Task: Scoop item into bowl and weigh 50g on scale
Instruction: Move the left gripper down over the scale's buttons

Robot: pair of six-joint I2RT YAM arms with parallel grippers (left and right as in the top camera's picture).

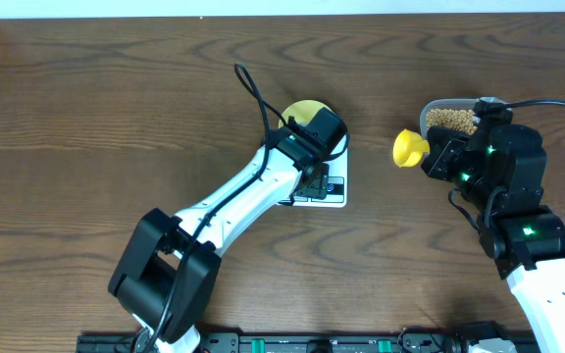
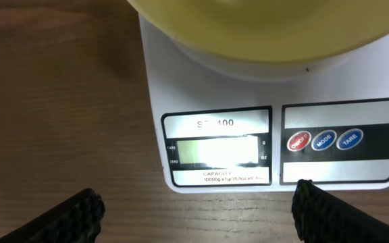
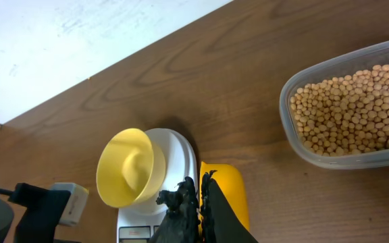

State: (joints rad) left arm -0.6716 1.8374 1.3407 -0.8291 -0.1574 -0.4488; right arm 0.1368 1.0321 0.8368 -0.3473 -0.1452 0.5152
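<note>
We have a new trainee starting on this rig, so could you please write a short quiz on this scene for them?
1. True or false: the bowl stands on the scale.
2. What does the right hand grip? A: the yellow scoop; B: the bowl; C: nothing.
3. Fill in: the beans lie in the clear ____.
Key: 1 true; 2 A; 3 tub.
</note>
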